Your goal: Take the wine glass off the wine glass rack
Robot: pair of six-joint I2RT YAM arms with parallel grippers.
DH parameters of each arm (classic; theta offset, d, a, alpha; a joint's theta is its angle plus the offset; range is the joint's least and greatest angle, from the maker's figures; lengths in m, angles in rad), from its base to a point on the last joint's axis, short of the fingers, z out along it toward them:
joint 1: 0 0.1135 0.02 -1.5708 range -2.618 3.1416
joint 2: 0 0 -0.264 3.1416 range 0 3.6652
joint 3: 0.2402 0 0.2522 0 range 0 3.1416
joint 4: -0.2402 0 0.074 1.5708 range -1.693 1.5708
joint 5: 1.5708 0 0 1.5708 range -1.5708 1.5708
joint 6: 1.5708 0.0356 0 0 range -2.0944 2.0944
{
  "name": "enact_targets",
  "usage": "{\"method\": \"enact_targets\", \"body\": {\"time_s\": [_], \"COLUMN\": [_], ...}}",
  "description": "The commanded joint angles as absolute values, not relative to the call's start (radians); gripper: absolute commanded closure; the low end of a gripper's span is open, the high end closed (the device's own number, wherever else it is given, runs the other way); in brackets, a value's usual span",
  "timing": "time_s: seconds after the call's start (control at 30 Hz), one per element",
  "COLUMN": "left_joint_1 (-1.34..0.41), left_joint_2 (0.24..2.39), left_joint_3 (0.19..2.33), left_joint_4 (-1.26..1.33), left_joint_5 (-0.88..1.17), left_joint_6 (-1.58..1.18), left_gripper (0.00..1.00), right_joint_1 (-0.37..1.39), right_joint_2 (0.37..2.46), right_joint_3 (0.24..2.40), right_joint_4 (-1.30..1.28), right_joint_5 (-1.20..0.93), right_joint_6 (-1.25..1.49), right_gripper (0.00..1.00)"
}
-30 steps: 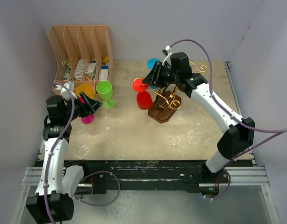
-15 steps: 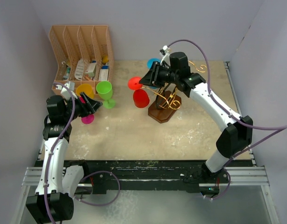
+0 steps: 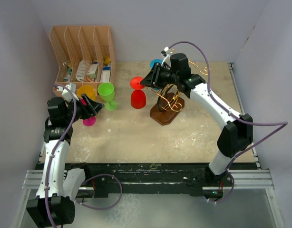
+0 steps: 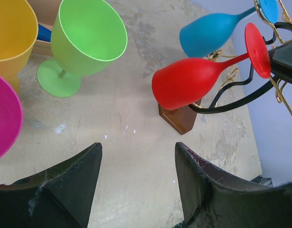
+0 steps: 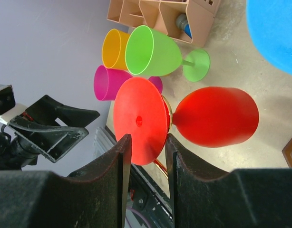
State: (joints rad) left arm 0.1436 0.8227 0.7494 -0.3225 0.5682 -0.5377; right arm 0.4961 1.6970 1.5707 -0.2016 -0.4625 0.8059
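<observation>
The right gripper [image 5: 147, 142] has its two black fingers drawn close on the round foot of the red plastic wine glass [image 5: 217, 116]. The red disc fills the narrow gap at the centre of the right wrist view. The glass hangs upside down, its bowl toward the right of that frame.

In the top view this gripper [image 3: 148, 80] sits upper centre. The red glass [image 3: 138, 99] hangs just left of the wine glass rack [image 3: 167, 113], a gold wire stand on a dark brown wooden base. A gold wire loop shows just beside the stem, behind the foot (whether it touches the stem I cannot tell). In the left wrist view a blue plastic wine glass [image 4: 212, 33] hangs on the rack just above the red one, near it but apart.

Left of the red bowl, a strip of bare beige table [image 3: 136, 137] runs to the green plastic wine glass [image 3: 107, 90], which stands upright. The widest stretch of tabletop showing lies below the rack, toward the bottom edge.

The left gripper [image 4: 136, 152] is spread wide with nothing between its fingers. In the top view it sits at the left middle [image 3: 93, 107]. A pink plastic cup [image 3: 89, 121] sits just below it and an orange plastic cup [image 3: 86, 91] just above, beside the green glass. A tan slotted desk organizer [image 3: 82, 47] fills the upper left corner by the walls.
</observation>
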Motion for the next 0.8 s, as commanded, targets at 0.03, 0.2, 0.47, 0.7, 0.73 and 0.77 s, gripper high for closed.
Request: {"method": "enact_targets", "body": {"time_s": [0.03,0.2,0.47,0.7,0.73,0.77], "left_joint_1": [0.147,0.147,0.147,0.147,0.147,0.147], "left_joint_2": [0.823,0.824,0.825,0.824,0.824,0.825], "left_joint_3": [0.785,0.785,0.785,0.782,0.783,0.784], "left_joint_4": [-0.286,-0.285,-0.277,-0.276,-0.276,-0.276], "left_joint_5": [0.568,0.569,0.578,0.58,0.58,0.581], "left_joint_6": [-0.518,-0.518,-0.52,-0.521,-0.522,-0.522], "left_gripper": [0.34,0.34,0.34,0.34,0.34,0.34], "right_joint_1": [0.492,0.492,0.492,0.494,0.494,0.494], "right_joint_2": [1.681,1.677,1.679,1.685,1.687,1.688], "right_joint_3": [1.6,1.603,1.61,1.608,1.609,1.609], "right_joint_4": [-0.119,-0.112,-0.108,-0.093,-0.094,-0.095], "right_joint_5": [-0.472,-0.478,-0.48,-0.486,-0.487,-0.486], "right_joint_6": [0.826,0.823,0.82,0.816,0.816,0.816], "right_gripper": [0.64,0.64,0.65,0.7,0.72,0.73]}}
